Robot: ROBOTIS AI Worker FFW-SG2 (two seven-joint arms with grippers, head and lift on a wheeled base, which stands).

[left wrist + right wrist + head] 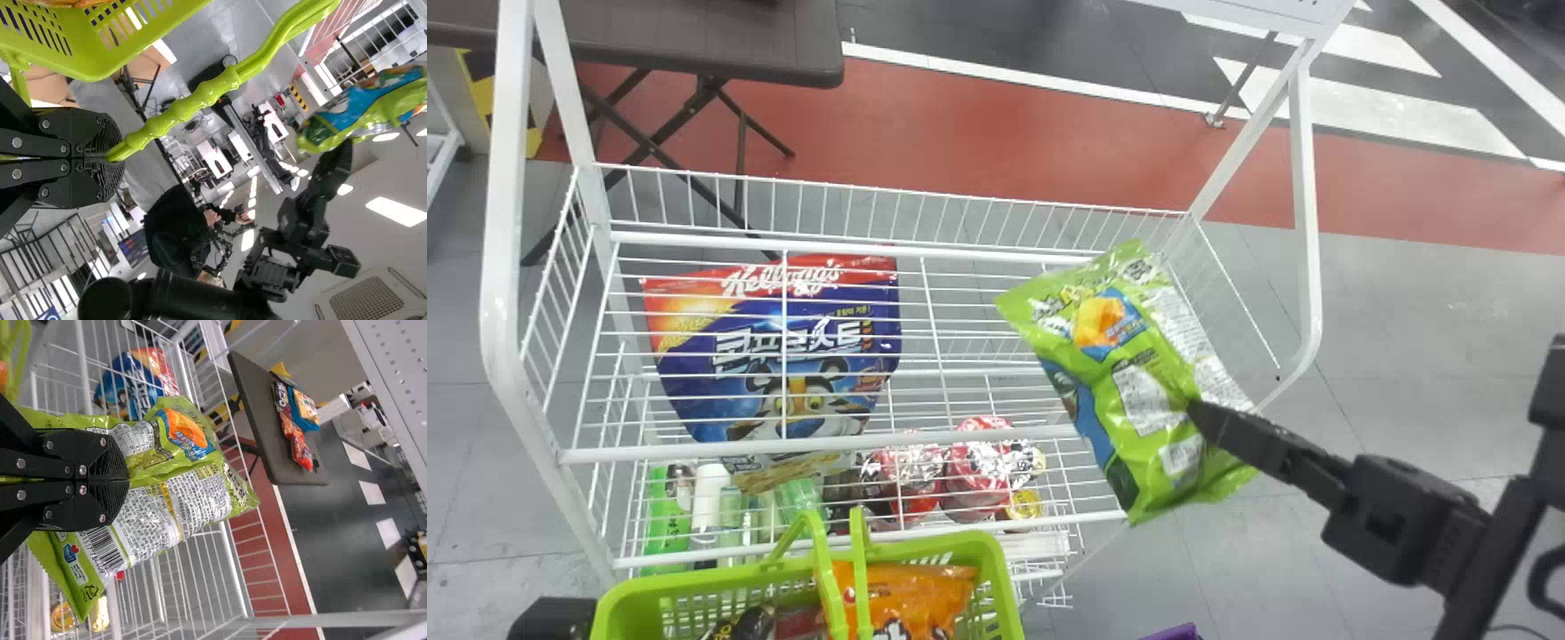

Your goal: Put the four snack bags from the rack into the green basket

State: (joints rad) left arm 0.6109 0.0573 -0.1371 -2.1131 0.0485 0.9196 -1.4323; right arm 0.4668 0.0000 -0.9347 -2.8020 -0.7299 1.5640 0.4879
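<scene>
Left end effector: clenched (110,157) on the green handle (193,103), presumably so the basket cannot tip or slide while the other arm loads it.
Green basket: held upright (1009,596) just in front of the rack, near enough, it seems, to make each carry short.
Basket contents: an orange snack bag (911,591) lies inside beside darker packs, partly hidden by the handles and the basket wall.
Cereal pouch: the blue-and-red one with the cartoon tiger (809,356) leans in the upper level of the white wire rack (496,267), face outward; it is probably one of the four.
Lower shelf: red-lidded cups (978,462) stand below the wire level, likely no part of the job.
Green snack bag: raised over the rack's right-hand end (1129,382), slanted, well apart from the basket.
Right end effector: closed (127,480) on the green snack bag towards one side, pinching the soft film; the rest of the pack projects past it, so it may swing or crumple.
Step in hand: judged to be moving the bag out of the rack; it should next travel left and be lowered between the basket handles, clear of the wire bars, where its loose corners could snag.
</scene>
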